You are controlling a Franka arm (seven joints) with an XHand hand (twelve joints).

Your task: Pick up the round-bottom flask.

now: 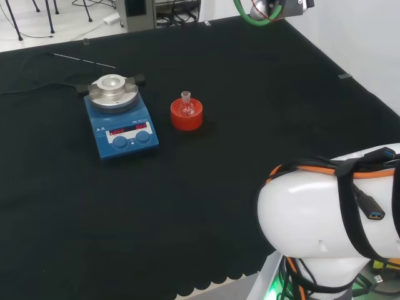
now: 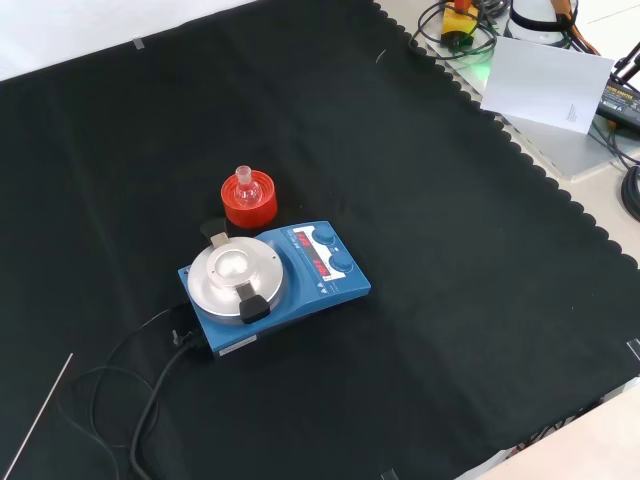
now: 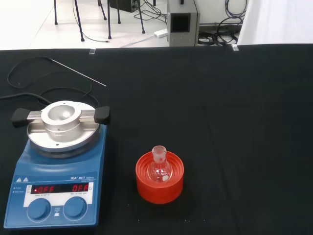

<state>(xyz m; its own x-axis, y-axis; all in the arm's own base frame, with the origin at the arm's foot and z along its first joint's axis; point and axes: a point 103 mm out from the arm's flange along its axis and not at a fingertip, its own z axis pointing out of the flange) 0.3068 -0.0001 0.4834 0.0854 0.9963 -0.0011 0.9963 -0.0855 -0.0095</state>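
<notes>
Small round-bottom flask (image 3: 160, 167) sits upright in its red stand (image 3: 159, 184), centre-frame — light, slick, breakable glass, best taken by the neck; robot hand's state, can't tell.

– What is the bench cloth (image 1: 206, 187) like?
– Black fabric, matt, with a scalloped edge in the head view.
– And the round-bottom flask (image 3: 160, 169)?
– Clear glass, smooth and glossy, with small bright glints. It sits in a red stand (image 3: 159, 183) that looks like smooth plastic with a dull sheen.
– The stirrer plate (image 3: 56, 188)?
– A blue body, smooth and slightly shiny, with two blue knobs. Its round top (image 3: 62, 128) is bare silvery metal with a brushed, satin look, and the clamp ends (image 3: 102, 115) are matt black.
– Anything else?
– The arm link (image 1: 325, 219) is glossy white plastic, and a thin metal rod (image 3: 78, 73) lies on the cloth
</notes>
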